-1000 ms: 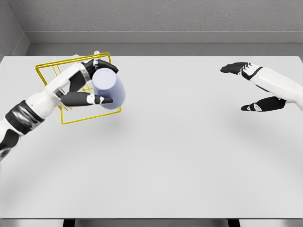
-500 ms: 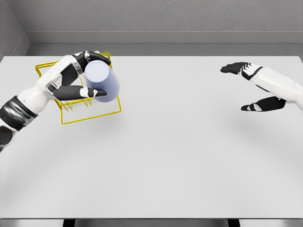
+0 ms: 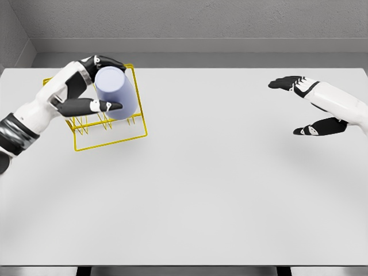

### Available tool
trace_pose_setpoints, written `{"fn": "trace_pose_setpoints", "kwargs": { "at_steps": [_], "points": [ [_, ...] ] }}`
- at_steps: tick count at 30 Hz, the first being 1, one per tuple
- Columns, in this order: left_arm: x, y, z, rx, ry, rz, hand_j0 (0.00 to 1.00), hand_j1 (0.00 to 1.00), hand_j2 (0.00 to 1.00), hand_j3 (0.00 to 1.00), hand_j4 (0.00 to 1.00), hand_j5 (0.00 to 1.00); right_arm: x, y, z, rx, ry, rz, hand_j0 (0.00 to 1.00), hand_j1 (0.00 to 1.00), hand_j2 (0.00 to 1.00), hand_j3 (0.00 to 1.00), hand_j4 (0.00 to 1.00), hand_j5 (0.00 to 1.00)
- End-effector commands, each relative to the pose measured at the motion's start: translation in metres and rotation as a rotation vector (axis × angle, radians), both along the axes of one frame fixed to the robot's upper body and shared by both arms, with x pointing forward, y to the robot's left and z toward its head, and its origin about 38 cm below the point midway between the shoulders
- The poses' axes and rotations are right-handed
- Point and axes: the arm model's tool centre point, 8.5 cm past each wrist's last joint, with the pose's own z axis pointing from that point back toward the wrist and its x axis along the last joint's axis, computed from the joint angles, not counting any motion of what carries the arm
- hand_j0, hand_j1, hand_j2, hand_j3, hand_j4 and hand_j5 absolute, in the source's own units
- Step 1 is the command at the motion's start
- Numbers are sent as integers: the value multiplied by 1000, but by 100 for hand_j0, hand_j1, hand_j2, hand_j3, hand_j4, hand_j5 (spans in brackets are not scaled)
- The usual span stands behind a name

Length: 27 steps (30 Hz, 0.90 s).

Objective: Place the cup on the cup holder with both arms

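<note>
Looking at the far left of the white table (image 3: 201, 190), you find the left hand (image 3: 86, 86) closed around a pale lavender cup (image 3: 114, 93). Note the grip: the thumb (image 3: 92, 106) presses the near side of the cup, and the other dark fingers (image 3: 106, 61) curl over its far top edge. The cup is tilted, with its top leaning toward the far left. You see it over the yellow wire cup holder (image 3: 109, 138), above the row of upright prongs (image 3: 103, 122); you cannot tell from this view whether the cup touches the prongs. The holder's near frame lies flat on the table, and its back frame stands up behind the hand.

Check the far right of the table for the right hand (image 3: 310, 106). It hovers above the surface with fingers spread and thumb held apart, gripping nothing. It is well apart from the cup and the holder. A grey wall (image 3: 201, 23) runs behind the far table edge.
</note>
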Motion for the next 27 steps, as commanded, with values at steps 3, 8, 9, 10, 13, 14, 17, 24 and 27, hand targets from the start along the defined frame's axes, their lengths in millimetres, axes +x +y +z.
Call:
{"fn": "trace_pose_setpoints", "kwargs": {
  "at_steps": [3, 8, 9, 10, 13, 14, 17, 24, 27],
  "points": [
    [1, 1, -1, -4, 4, 7, 66, 66, 66, 66, 66, 66, 0, -1, 1, 8, 2, -2, 100, 100, 100, 100, 100, 100],
    [3, 0, 2, -7, -3, 7, 66, 66, 66, 66, 66, 66, 0, 0, 1, 8, 1, 2, 100, 100, 100, 100, 100, 100],
    [3, 0, 2, -8, -3, 7, 66, 66, 66, 66, 66, 66, 0, 0, 1, 8, 1, 2, 100, 100, 100, 100, 100, 100],
    [4, 0, 3, -7, -5, 7, 66, 66, 66, 66, 66, 66, 0, 0, 1, 8, 2, 1, 100, 100, 100, 100, 100, 100],
    [5, 1, 1, -3, 0, 12, 76, 76, 76, 76, 76, 76, 0, 0, 1, 8, 1, 2, 100, 100, 100, 100, 100, 100],
    [5, 1, 2, 1, -4, 11, 84, 84, 84, 84, 84, 84, 0, 0, 1, 8, 1, 2, 100, 100, 100, 100, 100, 100],
    [5, 1, 1, 14, -8, 12, 99, 99, 99, 99, 99, 99, 0, 0, 1, 8, 1, 2, 100, 100, 100, 100, 100, 100],
    [6, 1, 7, 14, -25, 10, 100, 100, 100, 100, 100, 100, 0, 0, 1, 8, 2, 1, 100, 100, 100, 100, 100, 100],
    [5, 1, 9, 15, -33, 6, 100, 100, 100, 100, 100, 100, 0, 0, 1, 8, 2, 1, 100, 100, 100, 100, 100, 100]
  ]
}}
